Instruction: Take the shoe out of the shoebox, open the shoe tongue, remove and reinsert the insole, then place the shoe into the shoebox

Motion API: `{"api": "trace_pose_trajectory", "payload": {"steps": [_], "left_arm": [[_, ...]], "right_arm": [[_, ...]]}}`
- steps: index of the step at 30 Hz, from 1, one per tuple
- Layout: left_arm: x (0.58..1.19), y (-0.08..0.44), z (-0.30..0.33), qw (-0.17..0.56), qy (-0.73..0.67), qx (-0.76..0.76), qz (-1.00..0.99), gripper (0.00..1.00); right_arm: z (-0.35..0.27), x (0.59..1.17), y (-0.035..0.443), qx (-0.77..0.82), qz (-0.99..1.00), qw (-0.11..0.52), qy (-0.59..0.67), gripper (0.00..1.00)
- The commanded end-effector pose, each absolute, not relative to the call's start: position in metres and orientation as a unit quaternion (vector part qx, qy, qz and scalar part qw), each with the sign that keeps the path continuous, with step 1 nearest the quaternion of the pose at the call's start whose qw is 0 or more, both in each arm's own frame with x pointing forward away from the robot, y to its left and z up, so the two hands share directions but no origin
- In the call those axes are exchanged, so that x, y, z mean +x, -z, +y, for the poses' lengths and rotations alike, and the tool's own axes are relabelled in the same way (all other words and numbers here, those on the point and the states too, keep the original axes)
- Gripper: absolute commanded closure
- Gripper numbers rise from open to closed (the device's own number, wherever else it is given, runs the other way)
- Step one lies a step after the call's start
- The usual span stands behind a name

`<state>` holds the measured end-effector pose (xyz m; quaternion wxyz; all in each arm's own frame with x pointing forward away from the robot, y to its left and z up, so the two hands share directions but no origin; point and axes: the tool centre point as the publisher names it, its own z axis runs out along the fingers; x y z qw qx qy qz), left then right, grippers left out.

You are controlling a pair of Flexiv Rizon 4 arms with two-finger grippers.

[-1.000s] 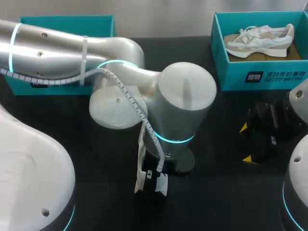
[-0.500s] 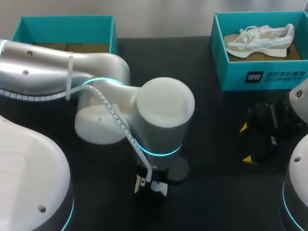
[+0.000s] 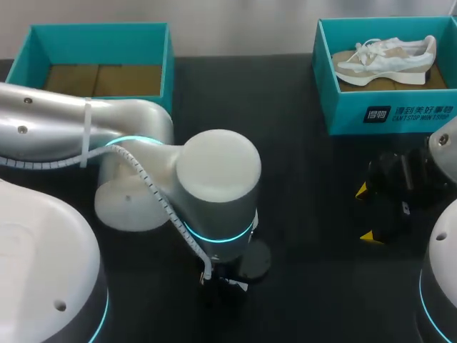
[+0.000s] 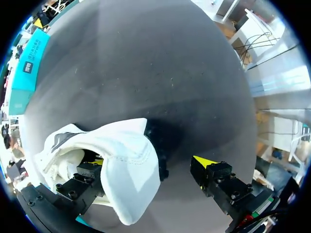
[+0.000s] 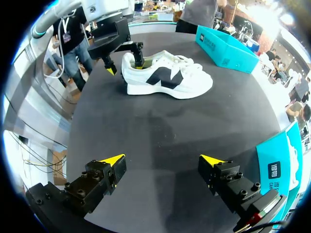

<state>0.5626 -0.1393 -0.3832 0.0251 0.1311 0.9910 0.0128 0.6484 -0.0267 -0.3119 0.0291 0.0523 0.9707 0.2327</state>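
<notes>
- Black table (image 3: 307, 179), head view: an emptied shoebox (image 3: 166, 68) sits at the far left corner.
- Left wrist view: left gripper (image 4: 150, 162) spread, one finger inside the heel of the shoe (image 4: 126, 165).
- Right wrist view: right gripper (image 5: 163, 160) spread, empty. The shoe lies out on the table, so tongue, insole and reboxing likely remain.

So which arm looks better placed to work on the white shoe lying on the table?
Probably the left: the left gripper sits at the heel of the white shoe, one finger inside the collar. The right gripper hangs open, apart from it.
</notes>
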Motion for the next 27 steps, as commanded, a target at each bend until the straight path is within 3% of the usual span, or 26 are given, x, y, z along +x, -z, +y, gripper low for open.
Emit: {"api": "trace_pose_trajectory", "payload": {"steps": [1, 6, 9, 11, 16, 19, 27], "left_arm": [[0.5628, 0.3896, -0.1378, 0.023, -0.004, 0.133, 0.991, 0.00], [0.5623, 0.3911, -0.1385, 0.023, -0.004, 0.131, 0.991, 0.06], [0.5609, 0.3917, -0.1392, 0.022, -0.004, 0.129, 0.991, 0.24], [0.5600, 0.3918, -0.1398, 0.023, -0.005, 0.127, 0.992, 0.48], [0.5599, 0.3930, -0.1405, 0.020, -0.008, 0.121, 0.992, 0.69], [0.5595, 0.3930, -0.1401, 0.020, -0.009, 0.117, 0.993, 1.00], [0.5586, 0.3862, -0.1375, 0.020, -0.008, 0.113, 0.993, 1.00]], "right_arm": [[-0.0267, 0.6468, 0.3117, 0.052, 0.971, 0.030, -0.232, 0.00], [-0.0267, 0.6468, 0.3117, 0.052, 0.971, 0.030, -0.232, 0.00], [-0.0267, 0.6468, 0.3117, 0.052, 0.971, 0.030, -0.232, 0.00], [-0.0267, 0.6468, 0.3117, 0.052, 0.971, 0.030, -0.232, 0.00], [-0.0267, 0.6468, 0.3117, 0.052, 0.971, 0.030, -0.232, 0.00], [-0.0267, 0.6468, 0.3117, 0.052, 0.971, 0.030, -0.232, 0.00], [-0.0267, 0.6468, 0.3117, 0.052, 0.971, 0.030, -0.232, 0.00]]}}
